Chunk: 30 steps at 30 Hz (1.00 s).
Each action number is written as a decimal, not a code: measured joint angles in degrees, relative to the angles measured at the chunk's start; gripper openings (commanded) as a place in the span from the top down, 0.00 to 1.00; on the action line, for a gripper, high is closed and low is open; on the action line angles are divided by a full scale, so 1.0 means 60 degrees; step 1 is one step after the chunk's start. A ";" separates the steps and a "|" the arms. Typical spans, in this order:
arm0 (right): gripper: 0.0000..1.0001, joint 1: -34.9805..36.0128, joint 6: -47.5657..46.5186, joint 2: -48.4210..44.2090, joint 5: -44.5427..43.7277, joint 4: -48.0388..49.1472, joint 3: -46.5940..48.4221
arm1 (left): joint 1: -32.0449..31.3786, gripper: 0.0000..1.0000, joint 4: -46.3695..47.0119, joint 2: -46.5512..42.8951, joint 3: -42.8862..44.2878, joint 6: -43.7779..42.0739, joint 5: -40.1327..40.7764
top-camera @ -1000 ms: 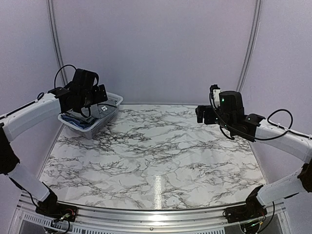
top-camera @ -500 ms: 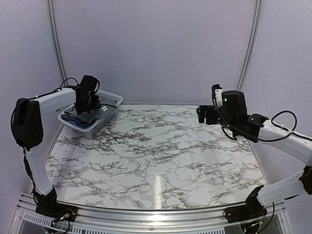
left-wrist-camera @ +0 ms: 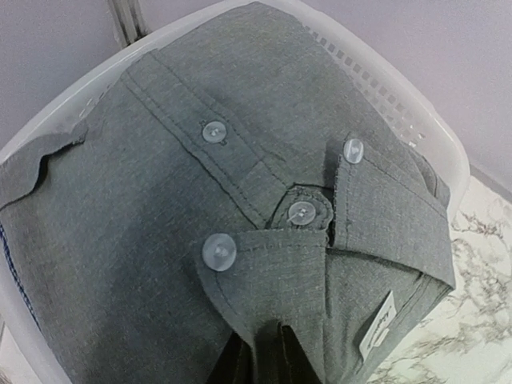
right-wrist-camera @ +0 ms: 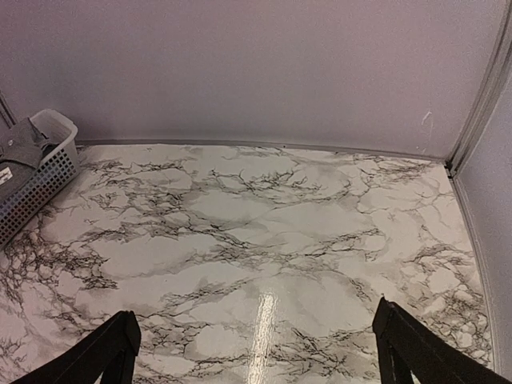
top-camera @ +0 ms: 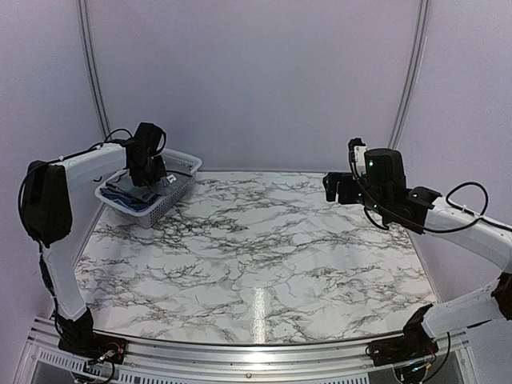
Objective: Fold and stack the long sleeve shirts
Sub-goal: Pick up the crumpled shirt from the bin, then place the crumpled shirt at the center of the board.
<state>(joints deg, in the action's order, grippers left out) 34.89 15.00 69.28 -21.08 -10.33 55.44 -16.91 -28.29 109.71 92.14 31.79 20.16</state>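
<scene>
A plain mid-grey long sleeve shirt (left-wrist-camera: 160, 208) with clear buttons lies bunched in a white plastic basket (left-wrist-camera: 416, 120) at the table's far left (top-camera: 178, 192). My left gripper (left-wrist-camera: 268, 340) reaches down into the basket (top-camera: 149, 181) and is shut on a fold of the grey shirt at the buttoned collar. A strip of blue patterned fabric (left-wrist-camera: 14, 272) shows under the grey shirt at the left edge. My right gripper (right-wrist-camera: 256, 352) hangs open over the table's right side (top-camera: 330, 189), nothing between its fingers. From there the basket (right-wrist-camera: 40, 176) and the grey shirt (right-wrist-camera: 20, 144) show far left.
The marble-patterned table (top-camera: 256, 248) stretches between the two arms. Pale walls close in the back and sides, with metal posts (top-camera: 408, 80) at the corners. A white label (left-wrist-camera: 378, 328) hangs from the shirt by the basket's near rim.
My left gripper dropped into the basket and went from open to shut on the grey shirt's fabric. The right arm stayed nearly still.
</scene>
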 measured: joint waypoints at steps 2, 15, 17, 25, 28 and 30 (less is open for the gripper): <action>0.01 0.0000 0.0000 0.0000 0.0004 0.0007 -0.0018 | -0.0044 1.00 -0.0015 0.0000 0.0073 -0.0062 -0.0036; 0.01 0.0000 -0.0036 0.0000 0.0109 0.0415 -0.0233 | -0.1625 1.00 0.0674 -0.1621 0.0302 -0.1494 0.0415; 0.01 0.0000 -0.0040 0.0018 0.0124 0.0503 -0.0233 | -0.1854 1.00 0.0783 -0.2000 0.0372 -0.1574 0.0510; 0.01 0.0018 -0.0270 0.0280 0.0474 0.0776 -0.0233 | -0.2594 1.00 0.0812 -0.2994 0.0641 -0.2135 0.0437; 0.01 0.0098 -0.0499 0.0342 0.0699 0.1031 -0.0237 | -0.3399 1.00 0.0816 -0.3111 0.1002 -0.2371 0.0058; 0.01 0.0160 -0.0648 0.0342 0.0831 0.1311 -0.0248 | -0.3923 1.00 0.0827 -0.3180 0.1286 -0.2546 -0.0215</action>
<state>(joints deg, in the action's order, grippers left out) 35.86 11.11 71.33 -16.10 -2.46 53.95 -40.45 -23.33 90.63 99.85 16.51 18.87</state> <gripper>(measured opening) 0.986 0.003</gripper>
